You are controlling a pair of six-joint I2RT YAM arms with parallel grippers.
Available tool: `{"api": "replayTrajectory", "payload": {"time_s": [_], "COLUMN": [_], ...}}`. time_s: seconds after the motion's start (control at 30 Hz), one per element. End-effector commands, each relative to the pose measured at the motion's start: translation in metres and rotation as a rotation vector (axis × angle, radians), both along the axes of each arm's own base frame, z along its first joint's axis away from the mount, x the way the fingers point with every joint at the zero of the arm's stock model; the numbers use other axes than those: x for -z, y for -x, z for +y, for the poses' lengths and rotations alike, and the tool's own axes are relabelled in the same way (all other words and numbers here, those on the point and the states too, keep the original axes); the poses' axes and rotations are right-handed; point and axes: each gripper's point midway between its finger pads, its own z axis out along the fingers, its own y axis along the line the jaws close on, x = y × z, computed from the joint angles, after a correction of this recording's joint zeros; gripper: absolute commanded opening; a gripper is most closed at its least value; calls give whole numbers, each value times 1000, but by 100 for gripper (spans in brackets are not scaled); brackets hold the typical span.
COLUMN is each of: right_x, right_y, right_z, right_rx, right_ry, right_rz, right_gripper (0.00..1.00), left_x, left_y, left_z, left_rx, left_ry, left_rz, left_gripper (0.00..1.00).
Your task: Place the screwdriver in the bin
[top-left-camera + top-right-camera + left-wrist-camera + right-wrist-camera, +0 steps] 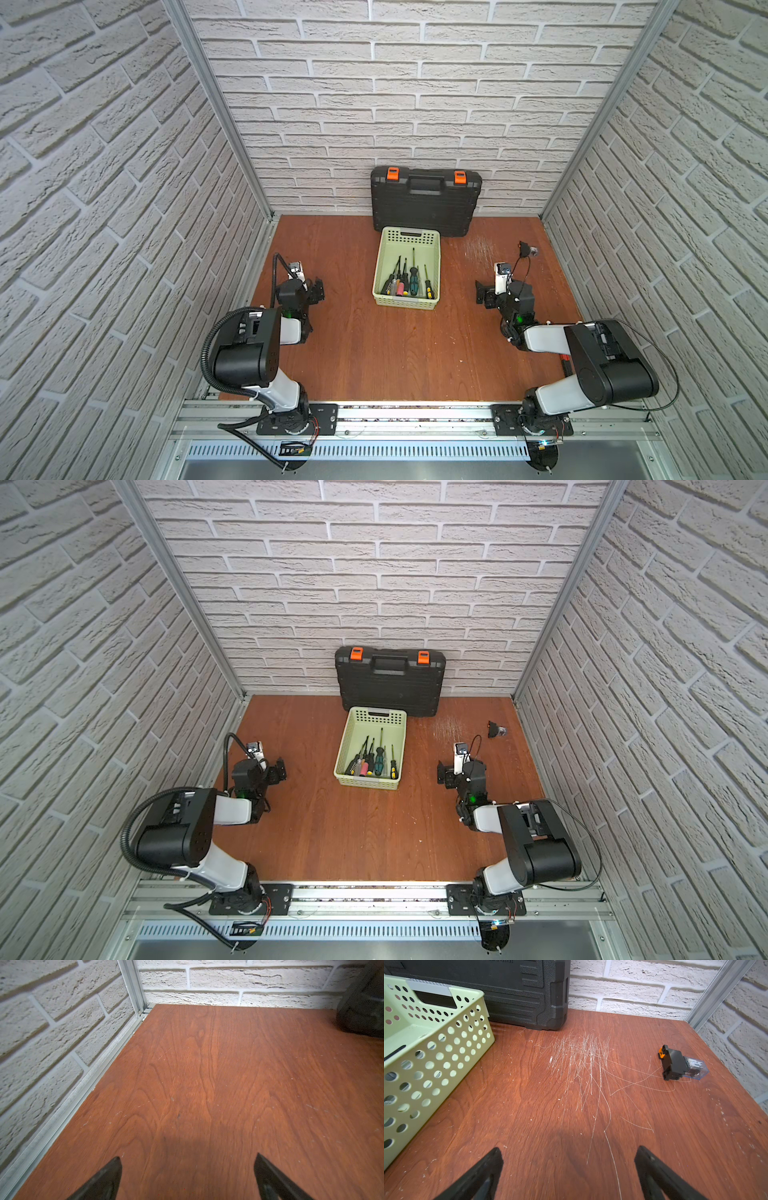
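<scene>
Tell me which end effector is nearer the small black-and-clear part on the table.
Right. The right end effector is on the same side of the bin as the part, which lies farther back. The left end effector is across the bin.

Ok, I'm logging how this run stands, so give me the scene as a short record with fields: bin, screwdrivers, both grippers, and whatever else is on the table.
bin: pale green perforated basket, mid-table, just in front of the toolcase
screwdrivers: several, lying inside the bin
left gripper: open, empty, left of the bin
right gripper: open, empty, right of the bin
toolcase: black, orange latches, upright at the back wall
other: small relay-like part on the table, far right
</scene>
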Motion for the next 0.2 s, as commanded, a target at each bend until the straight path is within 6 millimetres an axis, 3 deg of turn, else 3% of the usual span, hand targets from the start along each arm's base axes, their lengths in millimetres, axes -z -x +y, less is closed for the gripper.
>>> {"api": "replayTrajectory", "payload": {"time_s": [0.0,0.17], "right_x": [-17,-17], "right_y": [-5,-5], "right_z": [0,0], "right_rx": [-1,-2], "right_ry": [-13,-13], "right_rz": [-58,-58], "right_gripper": [100,100], "left_x": [-18,-17], "left_y": [-7,-7], "left_z": [2,2], "left_rx": [2,2], "left_ry": [-12,-10], "left_rz": [-71,-72], "left_gripper": [98,98]}}
